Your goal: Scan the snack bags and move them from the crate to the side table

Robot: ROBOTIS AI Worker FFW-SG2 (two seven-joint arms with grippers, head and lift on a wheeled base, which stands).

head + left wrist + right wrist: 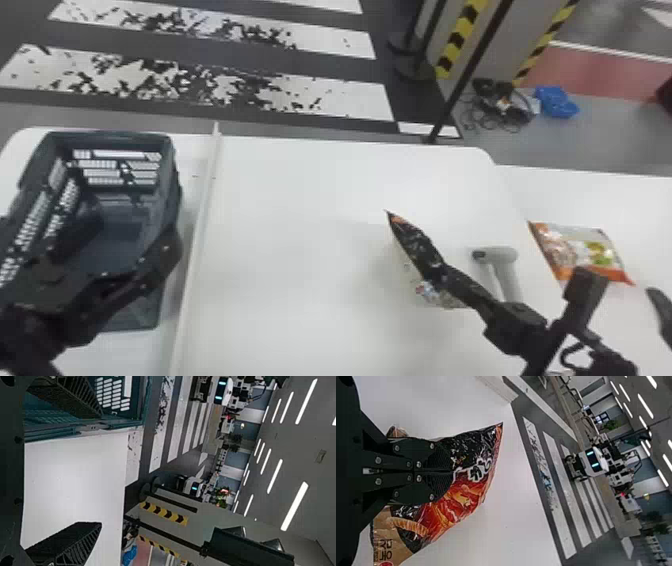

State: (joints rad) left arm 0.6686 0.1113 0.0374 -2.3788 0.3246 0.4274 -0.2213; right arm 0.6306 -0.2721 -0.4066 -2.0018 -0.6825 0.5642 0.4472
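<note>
Lower right, pinching bag (416,246) in closed right gripper (444,274), probably for scanning; lower left, holding left gripper (134,215) wide, empty.

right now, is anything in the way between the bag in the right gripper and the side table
Yes: the handheld scanner is on the main table between the held snack bag and the side table. Another snack bag lies on the side table.

The crate (171,192) lies left of the scanner (507,256).
</note>
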